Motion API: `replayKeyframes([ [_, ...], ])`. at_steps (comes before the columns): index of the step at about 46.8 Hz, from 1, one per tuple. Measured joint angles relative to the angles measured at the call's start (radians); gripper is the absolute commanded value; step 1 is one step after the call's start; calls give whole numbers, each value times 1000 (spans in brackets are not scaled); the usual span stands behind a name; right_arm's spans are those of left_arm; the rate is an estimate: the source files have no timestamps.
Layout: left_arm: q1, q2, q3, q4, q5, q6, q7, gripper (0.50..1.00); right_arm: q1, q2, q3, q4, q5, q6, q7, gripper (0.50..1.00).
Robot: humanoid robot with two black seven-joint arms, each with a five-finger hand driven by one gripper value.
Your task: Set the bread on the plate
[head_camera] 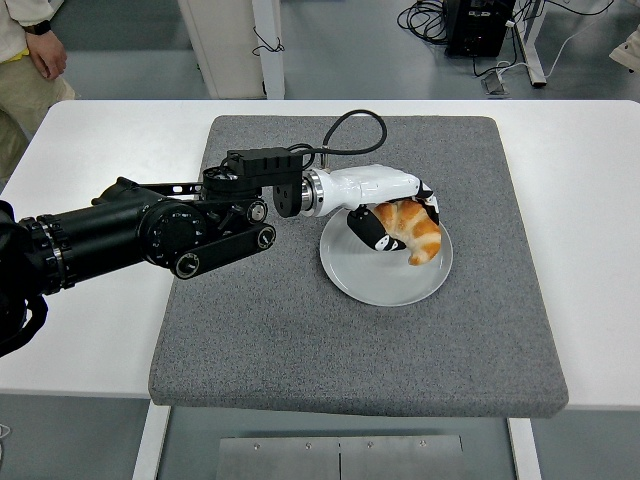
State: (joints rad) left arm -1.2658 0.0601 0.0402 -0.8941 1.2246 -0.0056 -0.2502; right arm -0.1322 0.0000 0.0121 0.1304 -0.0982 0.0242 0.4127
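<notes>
Left hand (385, 205) grips one croissant (412, 228), seemingly touching one plate (375, 278).

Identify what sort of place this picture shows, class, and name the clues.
Probably a robotics lab or test workshop: a left hand on a black arm holds a croissant over a plate on a grey mat, with cables across the floor behind.

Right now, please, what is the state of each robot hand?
Left hand: closed around the golden-brown croissant, over the round pale grey plate.
Right hand: not in view.
</notes>
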Motion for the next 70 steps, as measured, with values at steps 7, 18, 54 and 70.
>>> replayKeyframes([
  [7,11,-5,18,5,0,13,0,500,1,0,0,0,0,0,0,1000],
  [18,28,-10,31,20,0,29,0,500,0,0,0,0,0,0,-1,1000],
  [54,54,-10,43,43,27,50,0,500,0,0,0,0,0,1,0,1000],
  [70,53,-9,33,38,-7,40,15,966,0,0,0,0,0,0,0,1000],
])
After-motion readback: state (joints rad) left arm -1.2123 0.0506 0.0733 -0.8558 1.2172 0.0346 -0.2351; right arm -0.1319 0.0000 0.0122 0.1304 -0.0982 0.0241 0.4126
